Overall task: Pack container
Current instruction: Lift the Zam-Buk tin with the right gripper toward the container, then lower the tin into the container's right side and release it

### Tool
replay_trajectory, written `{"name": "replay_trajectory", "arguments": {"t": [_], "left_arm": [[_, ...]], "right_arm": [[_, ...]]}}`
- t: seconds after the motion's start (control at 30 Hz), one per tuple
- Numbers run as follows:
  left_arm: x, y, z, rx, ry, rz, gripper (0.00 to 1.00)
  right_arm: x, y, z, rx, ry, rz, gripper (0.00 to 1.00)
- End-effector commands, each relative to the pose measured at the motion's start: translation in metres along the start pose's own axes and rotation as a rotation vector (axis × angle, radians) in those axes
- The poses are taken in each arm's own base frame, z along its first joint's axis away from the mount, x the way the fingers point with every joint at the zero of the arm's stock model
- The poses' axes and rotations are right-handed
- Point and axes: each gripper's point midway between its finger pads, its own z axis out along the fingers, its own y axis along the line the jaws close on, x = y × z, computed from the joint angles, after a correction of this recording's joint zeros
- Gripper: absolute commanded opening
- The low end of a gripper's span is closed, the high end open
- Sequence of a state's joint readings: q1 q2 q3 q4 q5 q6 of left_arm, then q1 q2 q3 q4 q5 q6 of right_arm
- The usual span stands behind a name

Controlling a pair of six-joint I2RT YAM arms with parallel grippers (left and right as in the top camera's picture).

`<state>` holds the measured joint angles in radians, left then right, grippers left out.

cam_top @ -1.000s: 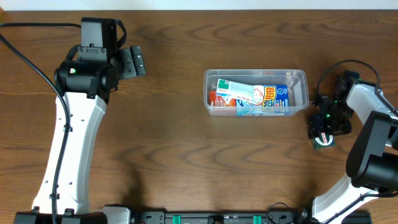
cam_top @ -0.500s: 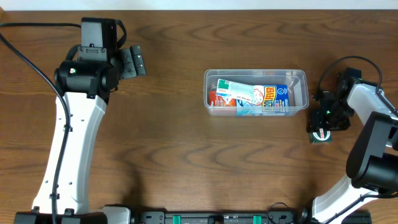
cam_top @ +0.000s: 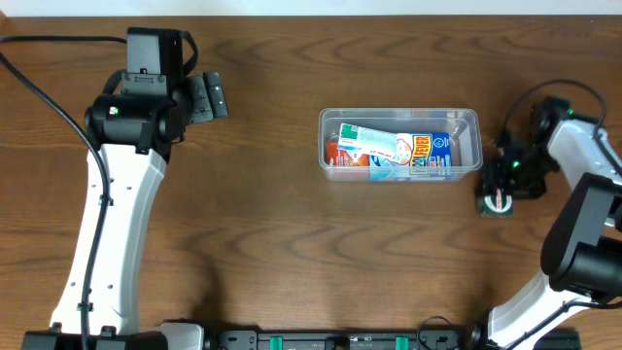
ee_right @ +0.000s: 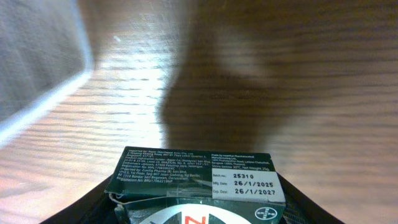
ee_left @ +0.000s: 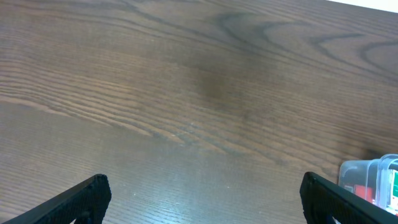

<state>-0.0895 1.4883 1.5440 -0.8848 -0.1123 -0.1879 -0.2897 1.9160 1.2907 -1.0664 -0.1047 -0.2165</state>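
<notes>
The clear plastic container (cam_top: 399,118) stands right of the table's middle and holds a blue carton (cam_top: 428,154) and other small boxes. Its corner shows at the right edge of the left wrist view (ee_left: 373,180) and blurred at the upper left of the right wrist view (ee_right: 37,68). My right gripper (cam_top: 499,201) is just right of the container, shut on a small dark green box (ee_right: 202,180) with a white date label, held above the table. My left gripper (ee_left: 202,196) is open and empty over bare wood at the far left (cam_top: 206,97).
The brown wooden table (cam_top: 262,214) spreads between the arms. Black cables run beside each arm at the left and right edges. The container's right wall stands close to my right gripper.
My right gripper has moved the dark green box away from me and slightly left, closer to the container's right end. The left arm has not moved.
</notes>
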Motion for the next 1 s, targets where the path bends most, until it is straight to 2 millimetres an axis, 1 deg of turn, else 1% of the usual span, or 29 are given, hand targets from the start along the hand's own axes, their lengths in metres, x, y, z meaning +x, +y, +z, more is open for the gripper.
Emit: {"name": "replay_trajectory", "arguments": {"t": [0.0,0.17,0.33,0.43,0.57,0.7,0.87,0.97], "left_arm": [[-0.001,0.003,0.001,-0.013,-0.001,-0.018,0.98],[-0.001,0.003,0.001,-0.013,-0.001,-0.018,0.98],[-0.001,0.003,0.001,-0.013,-0.001,-0.018,0.98],[-0.001,0.003,0.001,-0.013,-0.001,-0.018,0.98],[-0.001,0.003,0.001,-0.013,-0.001,-0.018,0.98],[-0.001,0.003,0.001,-0.013,-0.001,-0.018,0.98],[-0.001,0.003,0.001,-0.013,-0.001,-0.018,0.98],[-0.001,0.003,0.001,-0.013,-0.001,-0.018,0.98]], "right_arm": [[-0.022,-0.001,-0.032,-0.011,-0.072,0.051,0.41],[-0.028,0.003,-0.072,-0.008,-0.083,0.064,0.4],[-0.034,0.016,-0.111,-0.002,-0.11,0.053,0.4],[-0.041,0.031,-0.133,0.003,-0.146,0.041,0.39],[-0.054,0.058,-0.156,0.006,-0.212,0.016,0.38],[-0.067,0.095,-0.167,0.001,-0.277,-0.037,0.36],[-0.08,0.146,-0.162,0.023,-0.339,-0.122,0.36],[-0.086,0.165,-0.158,0.073,-0.378,-0.14,0.38]]}}
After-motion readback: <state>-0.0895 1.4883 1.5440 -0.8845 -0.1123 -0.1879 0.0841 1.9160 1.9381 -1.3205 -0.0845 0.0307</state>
